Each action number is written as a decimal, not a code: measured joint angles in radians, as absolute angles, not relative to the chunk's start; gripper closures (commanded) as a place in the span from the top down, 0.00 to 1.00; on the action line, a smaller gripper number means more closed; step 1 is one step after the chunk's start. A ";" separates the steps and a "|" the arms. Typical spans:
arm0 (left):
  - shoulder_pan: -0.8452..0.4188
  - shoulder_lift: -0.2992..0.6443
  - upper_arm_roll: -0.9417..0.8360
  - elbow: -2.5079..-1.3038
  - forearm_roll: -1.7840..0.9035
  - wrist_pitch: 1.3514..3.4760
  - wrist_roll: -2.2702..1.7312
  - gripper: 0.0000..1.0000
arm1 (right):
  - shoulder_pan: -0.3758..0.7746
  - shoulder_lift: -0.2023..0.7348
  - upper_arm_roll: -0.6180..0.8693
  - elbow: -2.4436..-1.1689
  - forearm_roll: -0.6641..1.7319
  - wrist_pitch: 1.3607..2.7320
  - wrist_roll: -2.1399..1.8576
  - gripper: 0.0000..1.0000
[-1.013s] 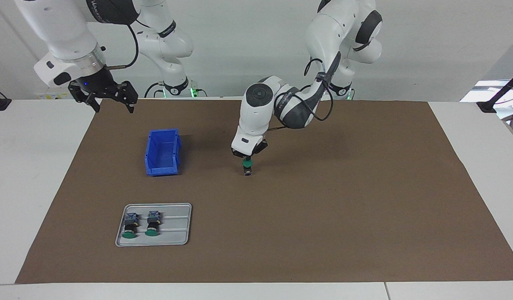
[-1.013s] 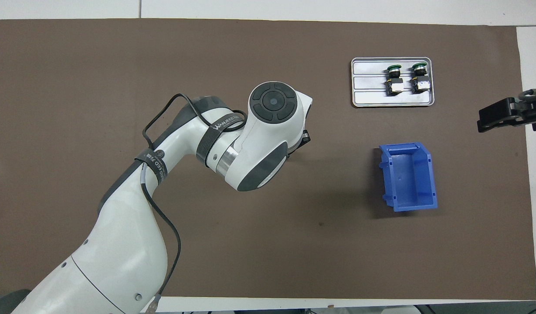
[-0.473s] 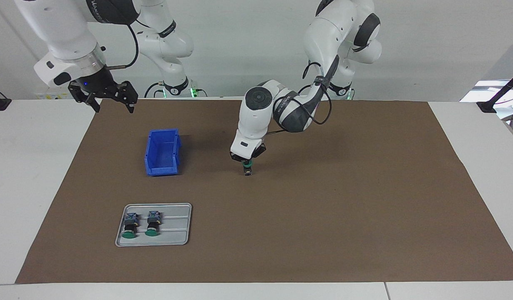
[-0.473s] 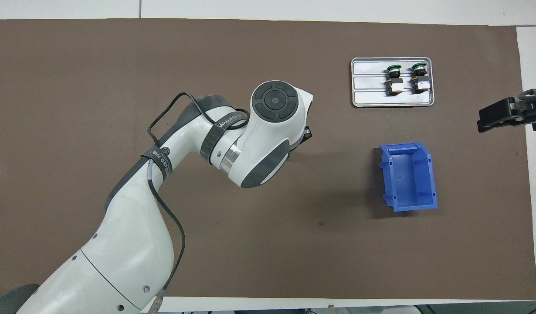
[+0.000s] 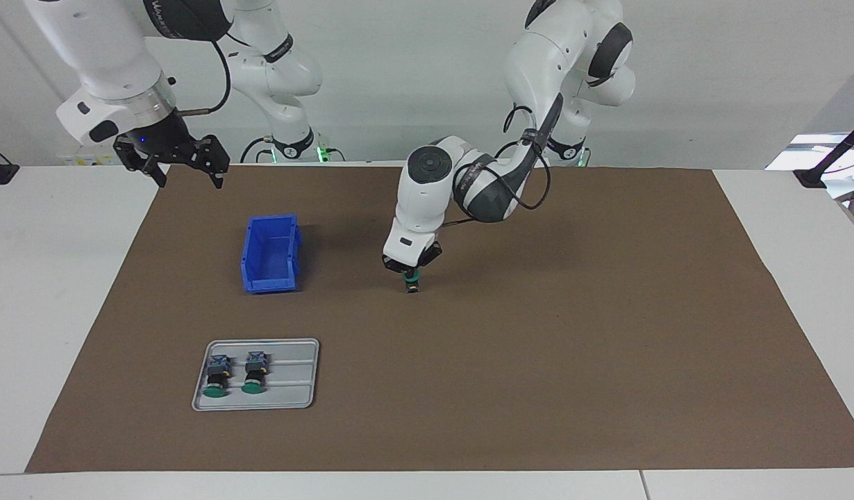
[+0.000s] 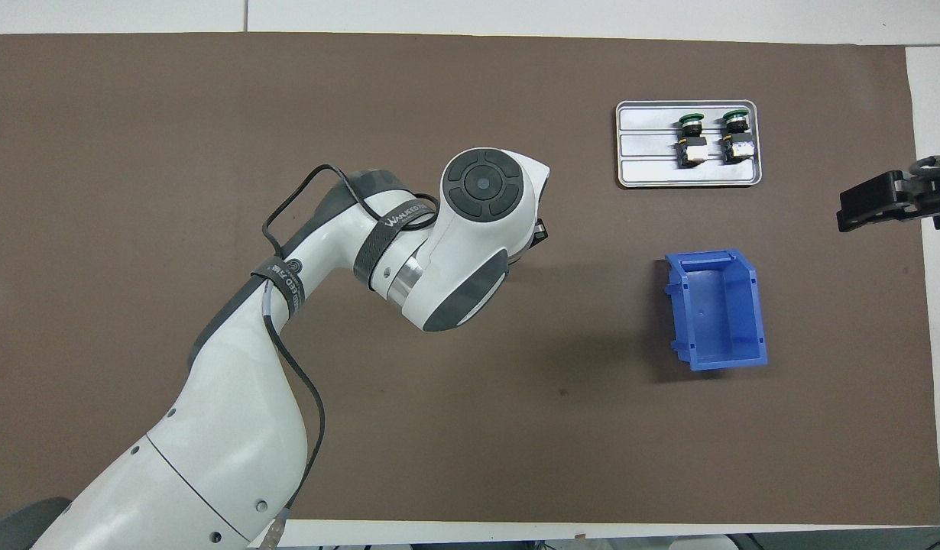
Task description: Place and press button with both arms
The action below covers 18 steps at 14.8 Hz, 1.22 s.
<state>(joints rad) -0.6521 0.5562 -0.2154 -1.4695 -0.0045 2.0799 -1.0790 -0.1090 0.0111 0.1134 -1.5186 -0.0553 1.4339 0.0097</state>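
One button point(image 5: 413, 284) stands upright on the brown mat point(image 5: 538, 333) near the middle of the table, beside the blue bin. My left gripper point(image 5: 411, 273) is shut and comes straight down onto its green cap, fingertips touching the top. In the overhead view the left arm's wrist point(image 6: 470, 237) hides both the gripper and this button. My right gripper point(image 5: 182, 165) hangs open and holds nothing, over the mat's edge at the right arm's end; it also shows as the right gripper point(image 6: 886, 204) in the overhead view. The right arm waits.
A blue bin point(image 5: 271, 253) stands with nothing in it between the pressed button and the right arm's end. Farther from the robots, a grey metal tray point(image 5: 295, 378) holds two more buttons point(image 5: 216, 378) lying on their sides.
The left arm has sunk a little, bringing its shut gripper down onto the button's cap, so less green shows. The right arm has not moved.
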 measured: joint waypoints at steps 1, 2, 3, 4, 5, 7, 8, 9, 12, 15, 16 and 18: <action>-0.654 0.551 -0.215 -1.479 -0.002 2.087 -1.082 0.00 | -0.109 0.011 0.113 -1.519 -0.055 1.434 0.010 0.99; -0.654 0.548 -0.215 -1.484 0.001 2.090 -1.084 0.00 | -0.109 0.011 0.113 -1.519 -0.055 1.434 0.010 0.99; -0.654 0.547 -0.215 -1.486 0.003 2.091 -1.084 0.00 | -0.109 0.011 0.113 -1.519 -0.055 1.434 0.010 0.99; -0.654 0.547 -0.215 -1.486 0.003 2.091 -1.085 0.00 | -0.109 0.011 0.113 -1.519 -0.055 1.434 0.010 0.99; -0.654 0.546 -0.215 -1.486 0.003 2.090 -1.085 0.00 | -0.109 0.011 0.113 -1.519 -0.055 1.434 0.010 0.99; -0.654 0.547 -0.213 -1.483 0.003 2.081 -1.085 0.00 | -0.109 0.011 0.113 -1.519 -0.055 1.434 0.010 0.99; -0.654 0.547 -0.213 -1.480 0.003 2.072 -1.085 0.00 | -0.109 0.011 0.113 -1.519 -0.055 1.434 0.010 0.99; -0.654 0.547 -0.212 -1.475 0.003 2.063 -1.085 0.00 | -0.109 0.011 0.113 -1.519 -0.055 1.434 0.010 0.99; -0.654 0.546 -0.212 -1.463 0.003 2.042 -1.086 0.00 | -0.109 0.011 0.113 -1.519 -0.055 1.434 0.010 0.99; -0.650 0.524 -0.208 -1.455 0.003 2.005 -1.086 0.10 | -0.111 0.011 0.112 -1.519 -0.055 1.434 0.010 0.99; -0.644 0.504 -0.205 -1.451 0.003 1.987 -1.087 0.30 | -0.112 0.011 0.111 -1.519 -0.055 1.434 0.010 0.99; -0.609 0.449 -0.198 -1.444 0.002 1.926 -1.088 0.69 | -0.111 0.011 0.111 -1.519 -0.055 1.434 0.010 0.99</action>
